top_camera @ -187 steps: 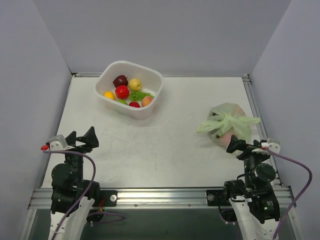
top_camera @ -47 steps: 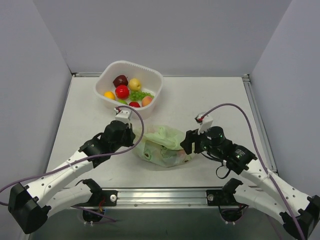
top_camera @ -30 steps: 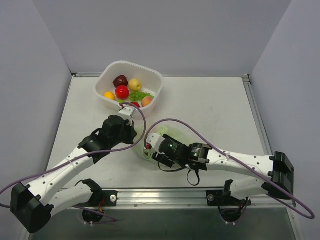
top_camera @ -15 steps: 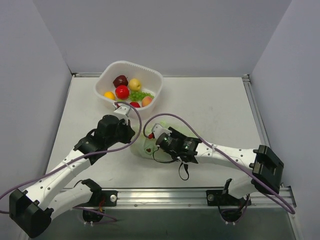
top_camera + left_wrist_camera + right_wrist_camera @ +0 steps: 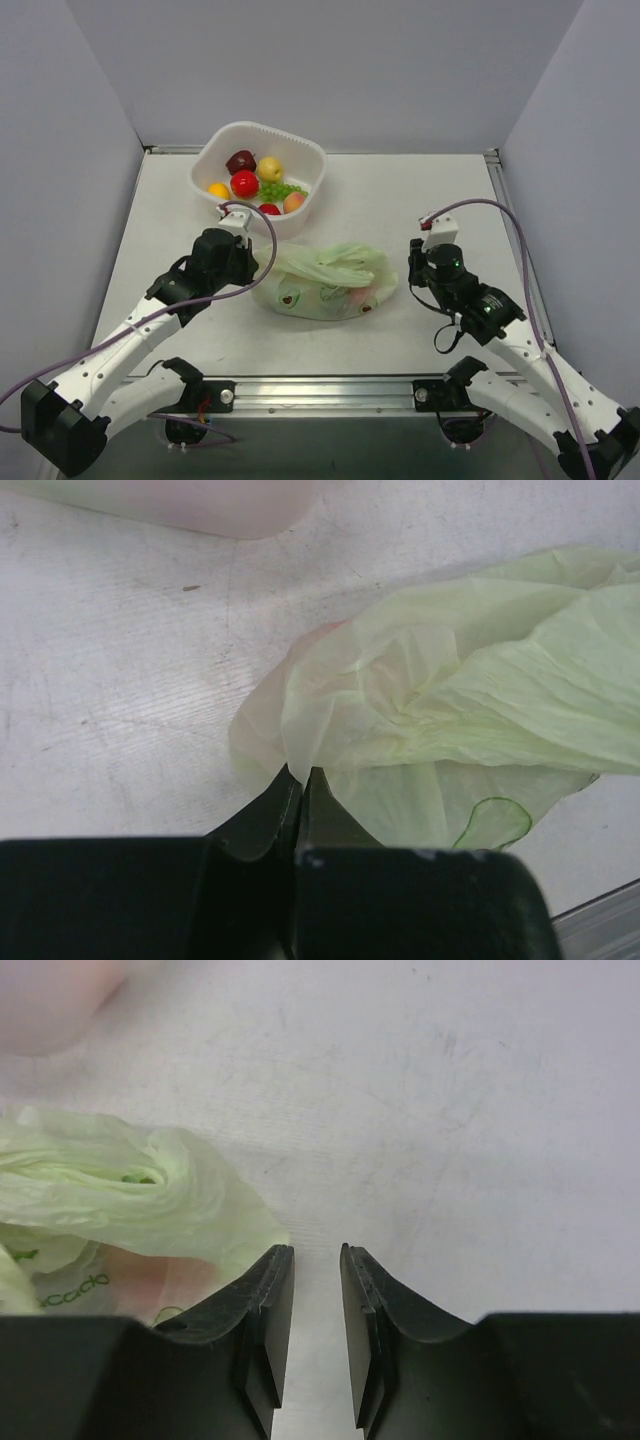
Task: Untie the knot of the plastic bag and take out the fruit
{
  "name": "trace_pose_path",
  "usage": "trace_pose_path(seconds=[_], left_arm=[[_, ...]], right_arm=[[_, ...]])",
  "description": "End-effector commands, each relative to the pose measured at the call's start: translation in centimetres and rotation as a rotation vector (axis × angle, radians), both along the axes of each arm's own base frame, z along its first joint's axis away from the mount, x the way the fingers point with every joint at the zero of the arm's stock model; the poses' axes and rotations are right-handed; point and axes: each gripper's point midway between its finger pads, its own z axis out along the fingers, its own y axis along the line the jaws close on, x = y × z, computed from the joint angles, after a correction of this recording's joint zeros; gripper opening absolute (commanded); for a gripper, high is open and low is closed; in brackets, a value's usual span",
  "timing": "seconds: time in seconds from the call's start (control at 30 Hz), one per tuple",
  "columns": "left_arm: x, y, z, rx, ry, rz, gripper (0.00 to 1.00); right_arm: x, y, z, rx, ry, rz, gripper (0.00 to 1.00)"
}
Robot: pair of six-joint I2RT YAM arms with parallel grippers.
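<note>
The pale green plastic bag (image 5: 325,282) lies flattened on the table between the two arms. My left gripper (image 5: 301,772) is shut on a thin fold of the bag's left end (image 5: 262,264). A crumpled, twisted bunch (image 5: 140,1175) lies along the top of the bag; I cannot tell whether it is the knot or whether it is tied. A pinkish fruit (image 5: 366,297) shows through the plastic near the right end. My right gripper (image 5: 315,1250) stands just right of the bag (image 5: 413,262), jaws narrowly open with only bare table between them.
A white basket (image 5: 300,150) stands at the back left of the table with a dark red fruit (image 5: 240,161), a red one (image 5: 244,183), a yellow one (image 5: 270,168), green grapes (image 5: 278,189) and a peach (image 5: 293,202). Grey walls enclose the table on three sides.
My right arm has pulled back from over the bag to its right side, and its jaws have narrowed. The bag now lies stretched wider to the right. My left gripper keeps its hold.
</note>
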Motion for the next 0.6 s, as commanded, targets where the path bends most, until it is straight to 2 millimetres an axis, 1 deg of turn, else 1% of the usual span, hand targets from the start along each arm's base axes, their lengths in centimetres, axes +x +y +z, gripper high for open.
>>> trace_pose_path(seconds=[0.0,0.07,0.13,0.17,0.2,0.27,0.3,0.33,0.4,0.47,0.5,0.53,0.57], left_arm=[[0.4,1.0,0.2,0.000,-0.010,0.065,0.00],[0.5,1.2,0.0,-0.007,-0.004,0.085,0.00],[0.4,1.0,0.1,-0.027,-0.008,0.087,0.01],[0.3,0.8,0.2,-0.041,-0.013,0.074,0.15],[0.0,0.1,0.7,-0.081,-0.030,0.040,0.23],[-0.4,-0.7,1.7,-0.134,-0.064,0.000,0.45],[-0.8,-1.3,2.9,-0.188,-0.106,-0.037,0.64],[-0.9,-1.5,3.5,-0.211,-0.126,-0.044,0.72],[-1.5,-1.8,4.9,-0.257,-0.161,-0.068,0.86],[-2.0,-2.1,5.8,-0.279,-0.169,-0.084,0.91],[-2.3,-2.2,6.1,-0.287,-0.171,-0.094,0.92],[-2.8,-2.8,6.5,-0.294,-0.174,-0.116,0.94],[-3.2,-3.3,6.6,-0.296,-0.175,-0.133,0.95]], right_arm=[[-1.0,1.7,1.0,0.254,0.006,0.034,0.27],[-1.7,2.5,2.0,0.325,-0.011,0.089,0.29],[-2.3,3.5,2.5,0.352,-0.005,0.151,0.37],[-3.0,4.6,2.9,0.368,0.014,0.224,0.40],[-3.2,4.9,3.0,0.372,0.026,0.246,0.44],[-3.8,5.4,3.1,0.383,0.044,0.281,0.48],[-4.0,5.6,3.2,0.388,0.046,0.299,0.50],[-4.3,5.8,3.3,0.387,0.052,0.315,0.56],[-4.7,6.5,3.7,0.385,0.054,0.368,0.64],[-4.8,6.9,3.6,0.358,0.068,0.399,0.69],[-4.8,7.2,4.2,0.346,0.060,0.418,0.71],[-5.0,7.6,4.2,0.303,0.053,0.451,0.74],[-4.9,8.0,3.8,0.269,0.068,0.462,0.76]])
